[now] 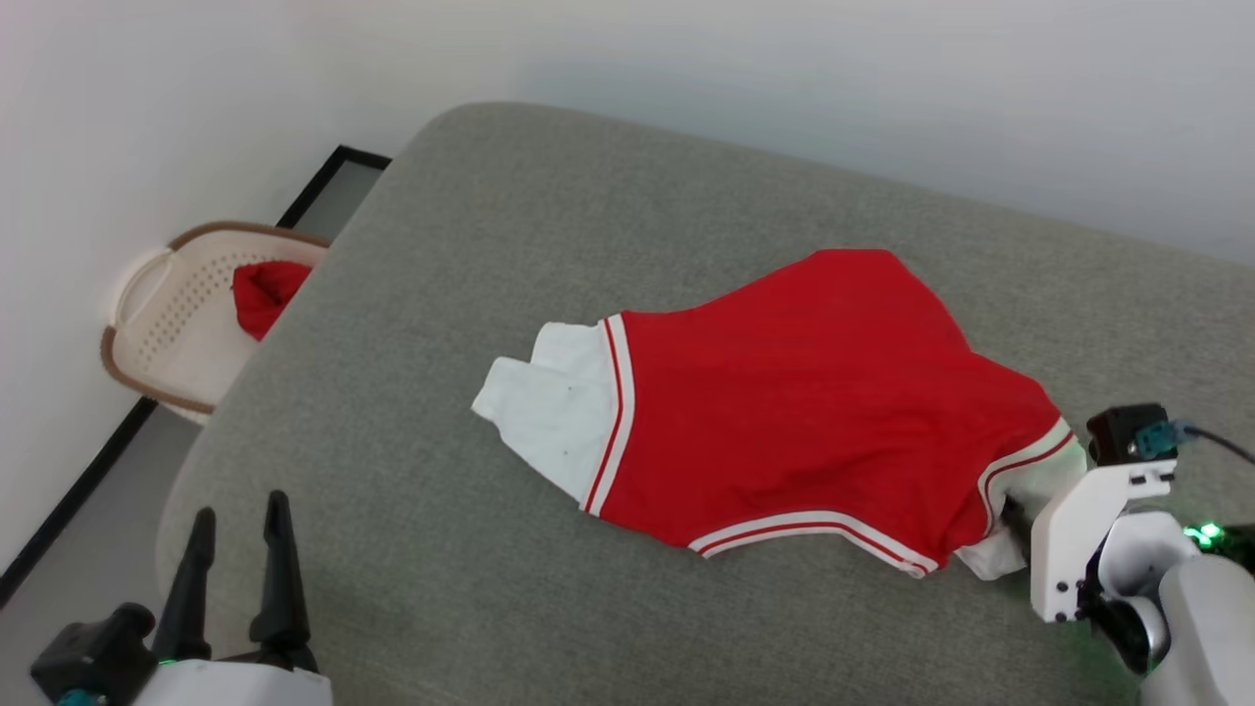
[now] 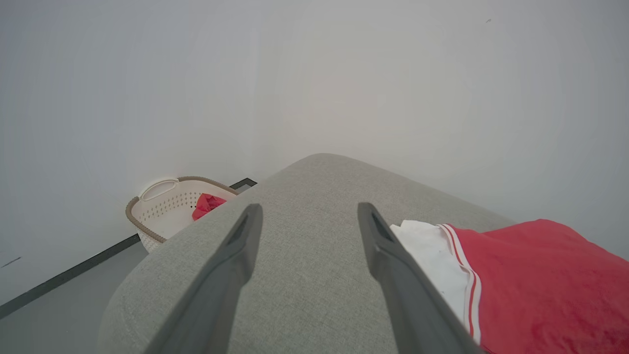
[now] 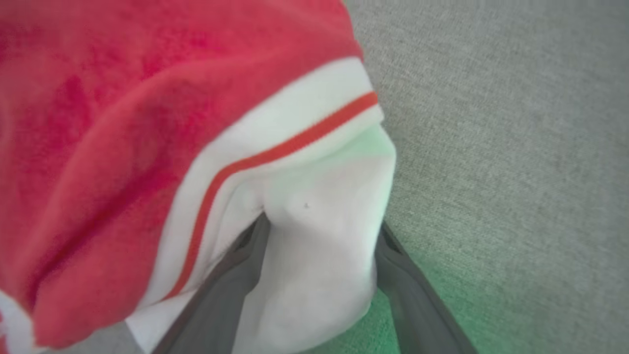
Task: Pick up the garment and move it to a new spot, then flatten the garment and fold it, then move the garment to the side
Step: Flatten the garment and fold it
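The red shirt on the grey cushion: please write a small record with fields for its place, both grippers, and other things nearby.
garment: bright red soft-fabric shirt with white short sleeves, lying loosely spread on the grey fabric cushion
right gripper: open, one white sleeve between its fingers
left gripper: open, apart from the shirt
aside: cream perforated plastic basket on the floor, small red cloth inside

- left gripper (image 1: 240, 507): two long dark tapered fingers, black base, white shell
- white bracket (image 1: 1079, 534); above it a black camera (image 1: 1118, 431), teal plug (image 1: 1159, 437), black cable (image 1: 1221, 443)
- green light (image 1: 1204, 534) beside bracket
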Robot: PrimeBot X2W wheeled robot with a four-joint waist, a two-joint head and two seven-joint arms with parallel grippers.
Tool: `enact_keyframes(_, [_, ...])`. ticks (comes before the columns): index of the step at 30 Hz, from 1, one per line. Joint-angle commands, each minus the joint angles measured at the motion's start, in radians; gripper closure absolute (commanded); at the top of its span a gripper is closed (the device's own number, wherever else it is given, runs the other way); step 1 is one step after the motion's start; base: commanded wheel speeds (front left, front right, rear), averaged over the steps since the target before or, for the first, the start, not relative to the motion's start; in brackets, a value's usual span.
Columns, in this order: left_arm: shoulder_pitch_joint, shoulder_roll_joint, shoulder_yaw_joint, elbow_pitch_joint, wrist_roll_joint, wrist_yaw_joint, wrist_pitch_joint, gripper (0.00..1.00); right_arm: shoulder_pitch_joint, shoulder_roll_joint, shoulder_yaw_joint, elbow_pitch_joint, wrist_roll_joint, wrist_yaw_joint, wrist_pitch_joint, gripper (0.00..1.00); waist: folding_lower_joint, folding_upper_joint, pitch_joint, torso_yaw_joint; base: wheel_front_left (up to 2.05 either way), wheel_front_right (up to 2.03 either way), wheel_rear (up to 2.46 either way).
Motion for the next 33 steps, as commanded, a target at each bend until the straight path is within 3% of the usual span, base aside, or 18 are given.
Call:
enact_keyframes(1, [-0.009, -0.005, 0.006, 0.004, 0.009, -0.006, -0.001, 0.0, 0.002, -0.003, 0.01, 0.027, -0.008, 0.0, 0.017, 0.2, 0.0, 0.0, 0.01, 0.008, 0.0, 0.0, 0.0])
enact_keyframes(2, [-0.012, -0.011, 0.01, 0.007, 0.014, -0.012, -0.001, 0.0, -0.002, -0.006, 0.019, 0.039, -0.011, 0.0, 0.026, 1.0, 0.0, 0.0, 0.012, 0.01, 0.0, 0.0, 0.0])
enact_keyframes(10, [-0.008, -0.042, 0.053, 0.017, 0.039, -0.034, -0.001, 0.0, -0.056, -0.035, 0.061, 0.063, 0.026, -0.001, 0.039, 1.0, 0.0, 0.0, 0.01, -0.008, 0.0, 0.0, 0.0])
enact_keyframes(20, [0.009, -0.049, 0.081, 0.011, 0.061, -0.049, -0.001, 0.0, -0.101, -0.109, 0.104, -0.018, 0.062, -0.001, 0.068, 1.0, 0.0, 0.0, -0.03, -0.063, 0.0, 0.0, 0.0])
enact_keyframes(33, [0.022, -0.047, 0.082, 0.015, 0.071, -0.056, -0.001, 0.0, -0.046, -0.248, 0.016, -0.105, 0.066, -0.001, 0.169, 1.0, 0.0, 0.0, -0.063, -0.113, 0.0, 0.0, 0.0])
